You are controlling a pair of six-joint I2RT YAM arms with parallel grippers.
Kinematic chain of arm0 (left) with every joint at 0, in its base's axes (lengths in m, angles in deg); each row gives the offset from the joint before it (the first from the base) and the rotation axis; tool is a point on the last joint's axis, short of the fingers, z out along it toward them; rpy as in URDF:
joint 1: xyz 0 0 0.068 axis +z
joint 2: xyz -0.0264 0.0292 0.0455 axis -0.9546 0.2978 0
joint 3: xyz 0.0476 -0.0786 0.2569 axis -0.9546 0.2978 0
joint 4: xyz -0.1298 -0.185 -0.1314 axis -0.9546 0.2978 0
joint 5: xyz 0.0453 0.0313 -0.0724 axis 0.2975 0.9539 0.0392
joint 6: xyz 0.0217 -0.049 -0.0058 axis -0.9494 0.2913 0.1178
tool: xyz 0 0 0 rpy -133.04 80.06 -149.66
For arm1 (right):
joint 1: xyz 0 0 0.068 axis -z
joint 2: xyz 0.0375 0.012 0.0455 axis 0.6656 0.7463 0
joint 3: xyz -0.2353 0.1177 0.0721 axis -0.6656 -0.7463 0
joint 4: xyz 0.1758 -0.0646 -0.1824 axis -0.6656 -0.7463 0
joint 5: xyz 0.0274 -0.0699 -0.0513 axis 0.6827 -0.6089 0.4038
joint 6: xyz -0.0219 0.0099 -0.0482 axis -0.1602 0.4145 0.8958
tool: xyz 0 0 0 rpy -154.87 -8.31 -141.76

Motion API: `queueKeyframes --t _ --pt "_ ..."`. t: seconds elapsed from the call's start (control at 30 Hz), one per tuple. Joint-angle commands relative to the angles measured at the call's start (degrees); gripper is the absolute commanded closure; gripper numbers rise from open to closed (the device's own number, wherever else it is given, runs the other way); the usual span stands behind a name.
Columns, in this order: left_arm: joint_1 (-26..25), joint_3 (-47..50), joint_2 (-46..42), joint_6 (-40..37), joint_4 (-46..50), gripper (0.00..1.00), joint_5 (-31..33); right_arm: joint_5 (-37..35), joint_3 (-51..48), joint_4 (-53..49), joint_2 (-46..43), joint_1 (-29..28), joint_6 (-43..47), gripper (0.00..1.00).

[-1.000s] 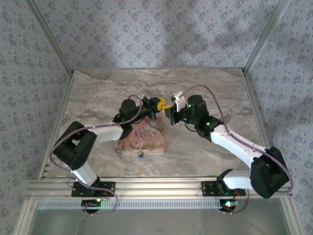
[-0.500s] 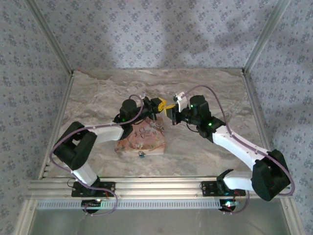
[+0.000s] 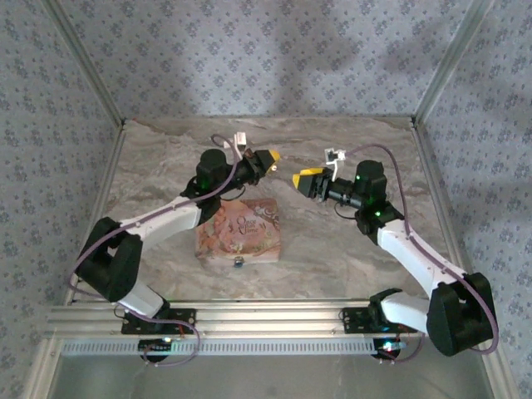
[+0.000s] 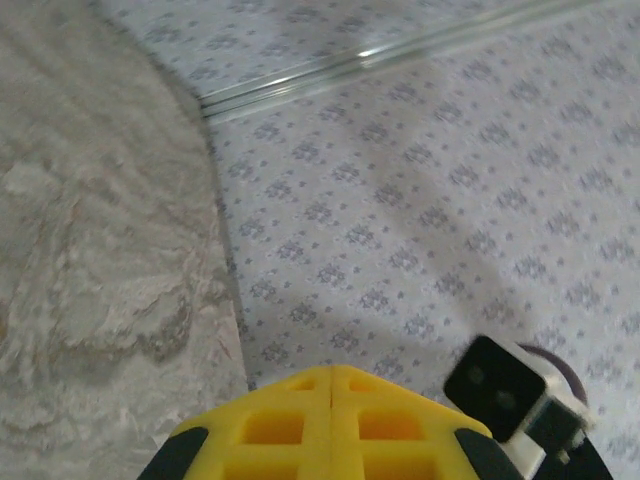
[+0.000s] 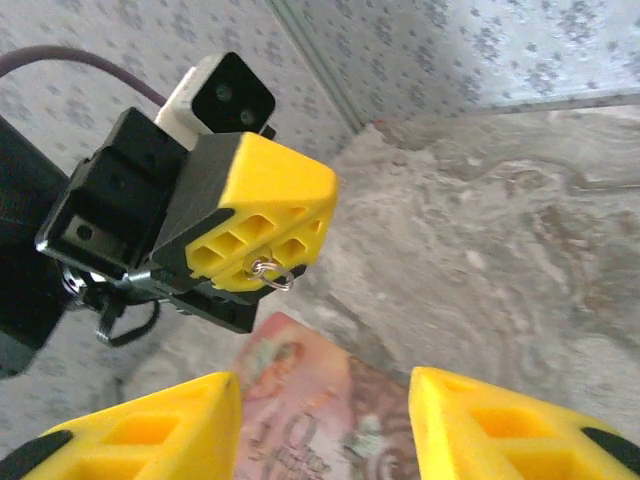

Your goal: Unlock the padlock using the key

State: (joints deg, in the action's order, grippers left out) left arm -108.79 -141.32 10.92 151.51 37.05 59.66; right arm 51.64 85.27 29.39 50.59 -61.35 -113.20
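The tiny padlock (image 3: 239, 263) hangs at the near edge of the pink picture box (image 3: 239, 230). My left gripper (image 3: 266, 158) is raised beyond the box's far edge with its yellow fingers (image 4: 300, 425) pressed together. In the right wrist view a small metal key ring (image 5: 272, 272) pokes out between those shut fingers (image 5: 262, 215); the key's blade is hidden between them. My right gripper (image 3: 301, 178) faces the left one across a gap. It is open, and its fingers (image 5: 150, 430) hold nothing above the box (image 5: 310, 410).
The marble tabletop (image 3: 349, 249) is ringed by patterned walls and metal corner posts (image 3: 440, 58). The right arm's wrist camera (image 4: 497, 388) shows past my left fingertips. Bare tabletop lies right of the box and toward the back wall.
The two grippers met tip to tip over the box's far edge. They have since pulled apart: the left rose back-left, still shut, and the right drew off to the right and opened.
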Motion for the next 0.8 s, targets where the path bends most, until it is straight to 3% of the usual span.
queueKeyframes --t 0.0,0.2,0.77 --pt "-1.2 -2.8 -1.9 -10.3 2.3 1.00 -3.5 5.4 -0.2 10.5 1.5 0.0 -7.4 0.45" --pt "-1.9 -3.5 -2.0 -11.5 1.8 1.00 -4.6 6.9 0.7 19.5 6.0 -0.5 -14.4 0.44" --pt "-2.1 -2.7 -1.9 -10.2 -0.5 1.00 -5.2 6.5 2.8 23.3 10.6 -3.5 -17.3 0.58"
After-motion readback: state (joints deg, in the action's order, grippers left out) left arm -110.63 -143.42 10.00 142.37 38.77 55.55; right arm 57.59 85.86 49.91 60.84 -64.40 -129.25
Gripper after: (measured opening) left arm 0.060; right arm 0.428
